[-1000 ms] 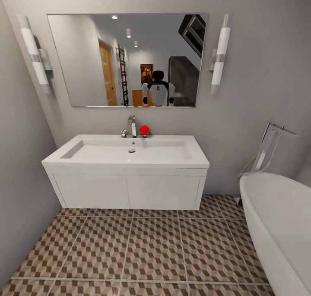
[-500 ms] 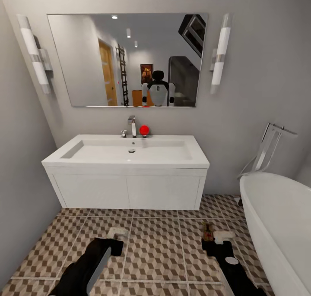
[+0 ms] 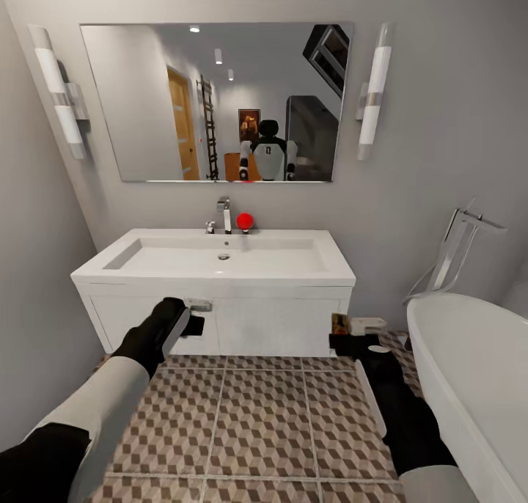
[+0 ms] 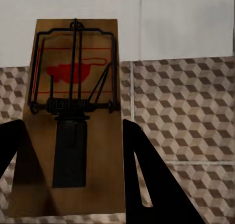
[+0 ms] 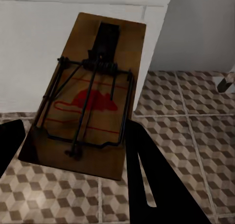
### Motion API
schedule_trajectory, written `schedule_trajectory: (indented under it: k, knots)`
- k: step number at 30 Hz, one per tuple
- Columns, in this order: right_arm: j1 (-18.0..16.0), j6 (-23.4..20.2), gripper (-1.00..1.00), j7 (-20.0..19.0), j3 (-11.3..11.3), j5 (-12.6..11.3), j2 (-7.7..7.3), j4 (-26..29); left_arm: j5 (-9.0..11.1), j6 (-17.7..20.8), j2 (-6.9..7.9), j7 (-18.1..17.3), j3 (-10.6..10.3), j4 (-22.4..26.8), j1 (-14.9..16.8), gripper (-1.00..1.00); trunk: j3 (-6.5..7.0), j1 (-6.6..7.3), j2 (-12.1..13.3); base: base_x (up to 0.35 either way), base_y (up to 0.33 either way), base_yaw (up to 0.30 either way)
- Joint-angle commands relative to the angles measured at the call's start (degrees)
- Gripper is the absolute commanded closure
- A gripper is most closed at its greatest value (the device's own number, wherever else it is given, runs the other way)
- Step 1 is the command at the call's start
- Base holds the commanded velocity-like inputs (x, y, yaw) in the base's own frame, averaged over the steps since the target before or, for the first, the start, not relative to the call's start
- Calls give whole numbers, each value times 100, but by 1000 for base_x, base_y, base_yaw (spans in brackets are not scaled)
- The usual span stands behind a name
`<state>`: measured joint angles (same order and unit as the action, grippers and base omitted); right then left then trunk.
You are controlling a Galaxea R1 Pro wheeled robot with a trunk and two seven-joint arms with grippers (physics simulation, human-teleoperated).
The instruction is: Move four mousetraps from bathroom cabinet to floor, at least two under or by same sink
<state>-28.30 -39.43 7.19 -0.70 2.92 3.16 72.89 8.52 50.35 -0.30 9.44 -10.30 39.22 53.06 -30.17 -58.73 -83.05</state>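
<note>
Head view shows both arms newly raised toward the sink vanity [image 3: 220, 320], left gripper [image 3: 192, 316] and right gripper [image 3: 345, 334] each clamping a mousetrap [image 4: 73, 121], ready for floor [image 3: 257, 422] placement.

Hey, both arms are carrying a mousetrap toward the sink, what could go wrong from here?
1. Both mousetraps, left and right, are high above the tiled floor; released here, they would probably bounce or flip.
2. The left gripper is close to the sink cabinet; reaching further forward may knock the trap against it.
3. The bathtub is beside the right arm and may get bumped.
</note>
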Motion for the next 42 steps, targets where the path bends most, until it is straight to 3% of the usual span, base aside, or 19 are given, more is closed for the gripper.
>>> schedule_trajectory:
  k: [1,5,11,19,31,38,42]
  knots:
    - [-197,-298,100,20,-8,20,21,35,54,57,4,49,-19,-7,88,100,-8,0,-3,0,0,0]
    - [-614,-971,100,24,-9,16,93,76,54,102,10,42,-9,-115,201,100,-8,0,-3,0,0,0]
    - [-733,-1239,100,43,-41,19,177,84,66,79,12,-6,0,-510,228,100,-8,0,-3,0,0,0]
    - [-746,-1585,100,43,-57,16,164,92,75,72,18,-28,-21,-492,231,100,-8,0,-3,0,0,0]
    - [-746,-1672,100,36,-82,7,198,-36,88,80,21,-47,-33,-477,231,100,-8,0,-3,0,0,0]
    - [-747,-1673,100,28,-356,7,202,-132,89,80,20,-54,-40,-469,231,100,-8,0,-3,0,0,0]
    - [-745,-1673,100,26,-403,7,196,-141,89,81,-22,-289,-42,-468,231,100,-8,0,-3,0,0,0]
